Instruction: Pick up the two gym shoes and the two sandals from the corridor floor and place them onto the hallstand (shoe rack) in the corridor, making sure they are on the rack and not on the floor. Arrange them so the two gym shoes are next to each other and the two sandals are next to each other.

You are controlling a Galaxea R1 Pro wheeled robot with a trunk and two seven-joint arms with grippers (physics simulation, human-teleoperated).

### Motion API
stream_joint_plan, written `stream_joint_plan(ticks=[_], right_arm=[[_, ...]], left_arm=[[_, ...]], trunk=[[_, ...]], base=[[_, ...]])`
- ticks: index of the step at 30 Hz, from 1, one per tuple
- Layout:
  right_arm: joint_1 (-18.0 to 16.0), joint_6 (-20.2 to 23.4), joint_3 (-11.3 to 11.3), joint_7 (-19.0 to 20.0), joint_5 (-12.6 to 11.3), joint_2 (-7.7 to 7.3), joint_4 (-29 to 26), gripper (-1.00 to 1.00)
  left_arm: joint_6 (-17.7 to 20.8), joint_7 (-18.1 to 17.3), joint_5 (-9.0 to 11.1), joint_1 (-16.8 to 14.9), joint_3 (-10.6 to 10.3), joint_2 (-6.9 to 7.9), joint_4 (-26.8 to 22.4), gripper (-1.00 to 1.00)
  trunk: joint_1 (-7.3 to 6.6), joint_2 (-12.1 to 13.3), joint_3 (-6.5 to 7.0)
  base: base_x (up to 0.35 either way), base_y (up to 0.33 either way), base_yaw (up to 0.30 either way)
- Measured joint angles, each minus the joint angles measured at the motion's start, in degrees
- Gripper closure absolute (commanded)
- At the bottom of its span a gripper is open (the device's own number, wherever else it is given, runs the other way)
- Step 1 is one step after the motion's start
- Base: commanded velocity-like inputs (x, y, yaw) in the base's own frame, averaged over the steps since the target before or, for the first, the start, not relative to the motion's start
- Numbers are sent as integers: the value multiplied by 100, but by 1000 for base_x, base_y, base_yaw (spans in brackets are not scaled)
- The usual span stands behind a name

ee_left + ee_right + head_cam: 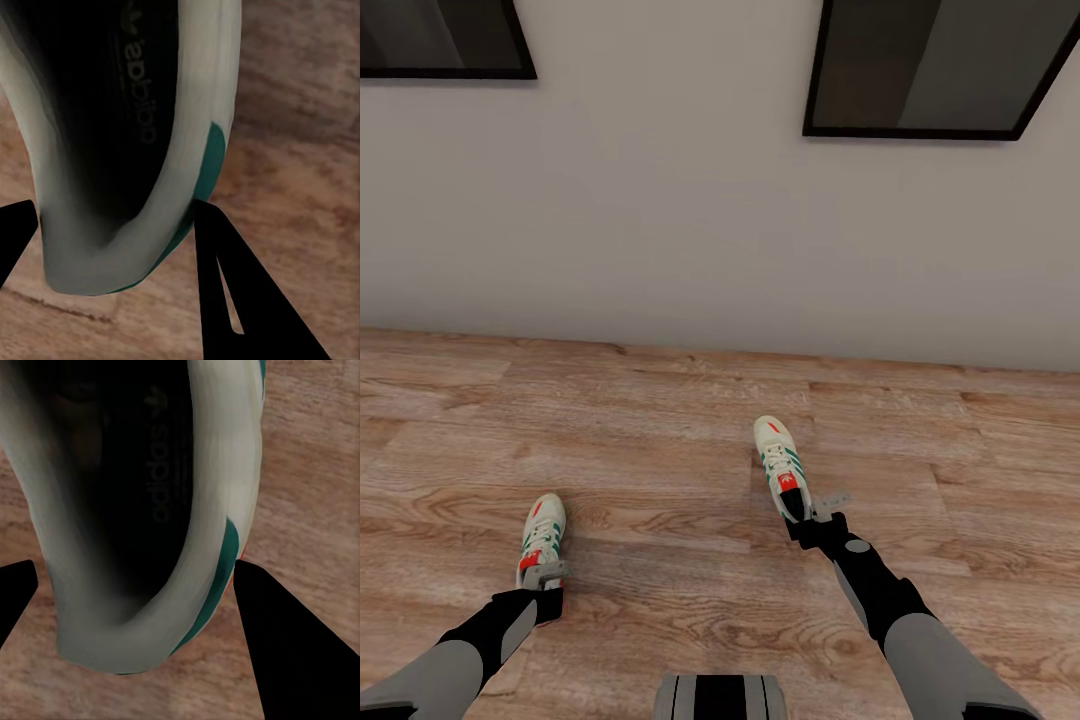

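Both grippers down at heel ends of the two gym shoes, seen from head view.

Left gripper (543, 578) at heel of left gym shoe (542, 540); shoe on corridor floor (660, 470), toe pointing at wall (660, 200). Left wrist view: black fingers (232, 300) straddling heel collar, one touching the green heel patch, other at the opposite edge with a sliver of floor visible between it and the shoe. Reads as clamped on the heel or nearly so; full closure not certain from these views. Shoe possibly just clear of floor, cannot tell.

Right gripper (815, 515) at heel of right gym shoe (780, 465), nearer the wall than the left shoe, toe angled slightly left. Right wrist view: one finger (285, 645) against green/red heel edge, other apart from the collar. Same call: likely gripping heel, not confirmed.

Heel grasp makes sense: stiff collar rim, open mouth lets a finger seat either side, shoe hangs toe-forward for placing on rack.

Materials: cream leather-look uppers, green stripes, red tongue tab, dark lining with printed logo. Floor wood-plank laminate, strong grain. Wall plain off-white, two dark frames (940, 70) above.

Early step: both shoes off the rack.
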Motion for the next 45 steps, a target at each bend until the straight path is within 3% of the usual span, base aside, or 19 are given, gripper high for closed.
stream_joint_plan(ticks=[18,25,32,45], right_arm=[[0,0,0,0,5,0,0,100],[-1,0,0,0,1,0,-1,100],[-1,0,0,0,2,0,0,100],[-2,0,0,0,4,0,-1,100]], left_arm=[[-7,6,5,0,-14,-1,-10,100],[-7,6,3,0,-17,-1,-11,100],[-7,6,5,0,-16,-1,-11,100],[-13,6,5,0,-17,-1,-18,100]], trunk=[[0,0,0],[-18,9,154],[-18,10,155],[-51,27,442]], base=[[0,0,0],[0,0,0],[0,0,0],[0,0,0]])
